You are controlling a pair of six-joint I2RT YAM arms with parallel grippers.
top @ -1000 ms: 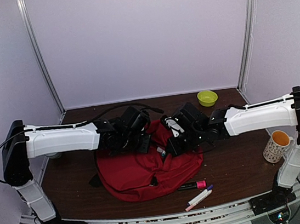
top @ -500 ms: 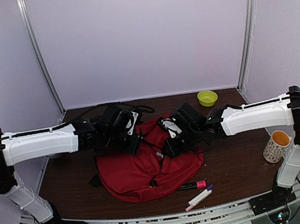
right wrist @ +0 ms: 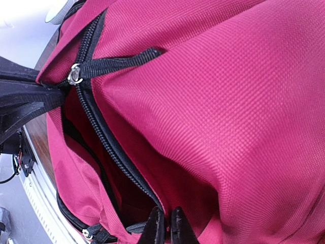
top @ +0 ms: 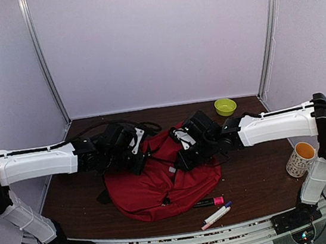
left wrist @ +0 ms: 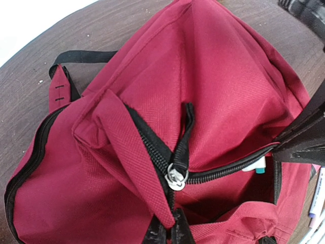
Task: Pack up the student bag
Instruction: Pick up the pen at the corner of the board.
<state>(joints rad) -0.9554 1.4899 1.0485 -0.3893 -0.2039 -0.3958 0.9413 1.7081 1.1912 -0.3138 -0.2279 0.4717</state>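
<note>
Top external view shows your backpack point(top: 159, 185) lying on the table point(top: 249, 180), near the middle. Your left gripper point(left wrist: 167, 231) is pinched tight on its fabric by the zipper point(left wrist: 150, 142); your right gripper point(right wrist: 166, 223) is clamped on the opposite edge of the opening, pocket gaping.

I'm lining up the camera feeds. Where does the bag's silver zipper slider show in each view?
Top external: too small to pick out on the student bag.
Left wrist: silver zipper slider, lower centre, just above the left gripper.
Right wrist: upper left.
Shared landmark: the black pull strap on it, in both wrist views.
</note>
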